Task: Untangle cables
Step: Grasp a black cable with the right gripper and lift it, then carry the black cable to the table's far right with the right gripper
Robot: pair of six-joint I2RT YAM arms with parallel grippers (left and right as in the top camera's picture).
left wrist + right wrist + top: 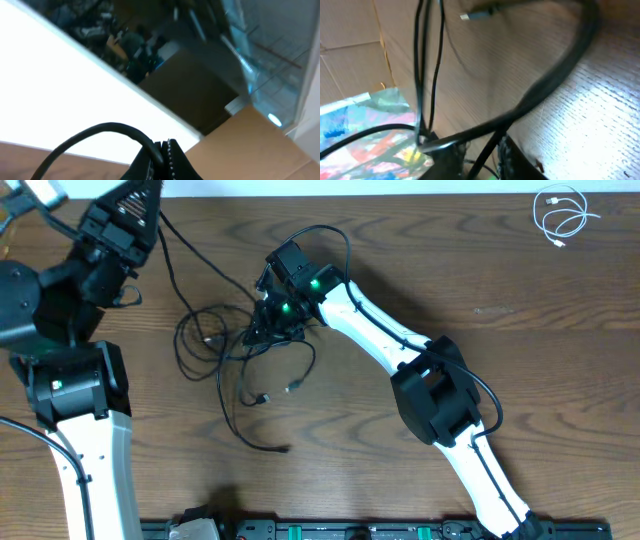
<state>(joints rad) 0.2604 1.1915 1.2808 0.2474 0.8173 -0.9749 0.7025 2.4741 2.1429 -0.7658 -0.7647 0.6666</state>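
Note:
Two thin black cables [215, 340] lie tangled left of the table's centre, with loops and small plug ends trailing toward the front [285, 448]. My left gripper [148, 200] is raised at the far left and shut on one black cable [100, 131], which runs down to the tangle. In the left wrist view its jaws [162, 150] pinch the cord. My right gripper [265, 315] is down in the tangle's right side; in the right wrist view its jaws [487, 150] are closing on a black cable [432, 75] with strands running taut upward. The white cable [558, 215] lies coiled apart at the far right corner.
The wooden table [480, 310] has its far edge along the top of the overhead view. A black rail [330, 530] runs along the front edge. The right arm's white links [370, 330] stretch diagonally across the middle.

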